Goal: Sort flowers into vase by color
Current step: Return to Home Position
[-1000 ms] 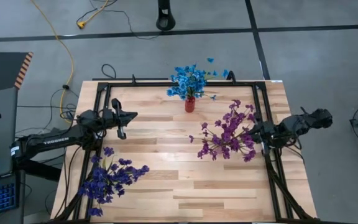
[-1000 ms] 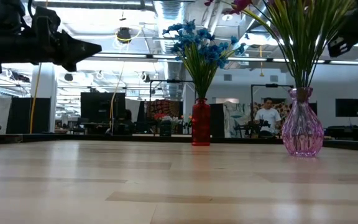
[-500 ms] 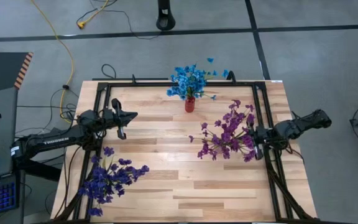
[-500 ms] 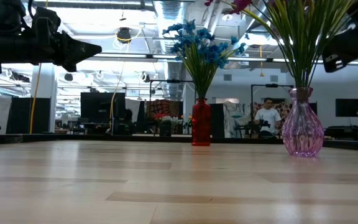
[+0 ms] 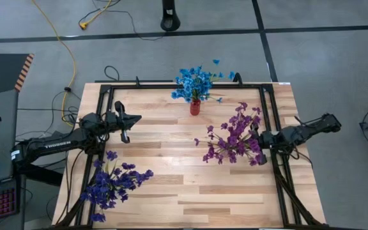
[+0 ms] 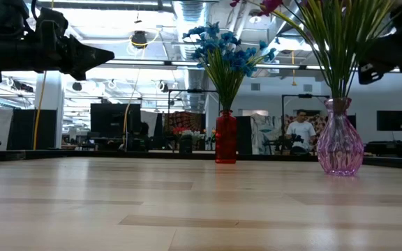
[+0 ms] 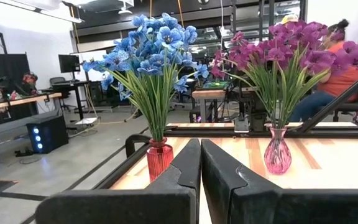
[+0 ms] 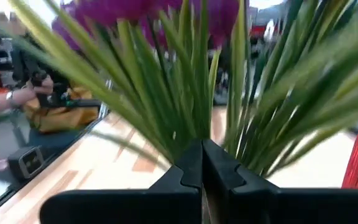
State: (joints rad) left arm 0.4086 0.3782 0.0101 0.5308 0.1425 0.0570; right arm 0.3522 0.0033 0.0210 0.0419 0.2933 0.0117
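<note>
Bright blue flowers (image 5: 193,83) stand in a small red vase (image 6: 225,137) at the table's far middle. Magenta-purple flowers (image 5: 232,137) stand in a pink glass vase (image 6: 339,146) toward the right. Dark indigo flowers (image 5: 110,182) spread at the near left corner, their holder hidden beneath them. My left gripper (image 5: 135,119) hovers shut above the table's left side, pointing right. My right gripper (image 5: 258,139) is shut, level, at the right edge of the magenta bunch, its tips (image 8: 202,155) just before the green stems (image 8: 185,93). My right gripper comes level from the table's right, with its shut fingertips right at the magenta bunch's green stems above the vase neck. Nothing shows between the fingers. I cannot tell whether they touch the stems.
A black frame rail (image 5: 268,108) runs around the table, and the right arm reaches over its right side. Bare wood (image 5: 171,153) lies between the three bunches. A person (image 6: 301,130) stands far back in the room.
My right gripper has moved toward the table's left and downward, closing in on the magenta bunch, and its arm has stretched out flatter. The flowers and vases have stayed where they were.
</note>
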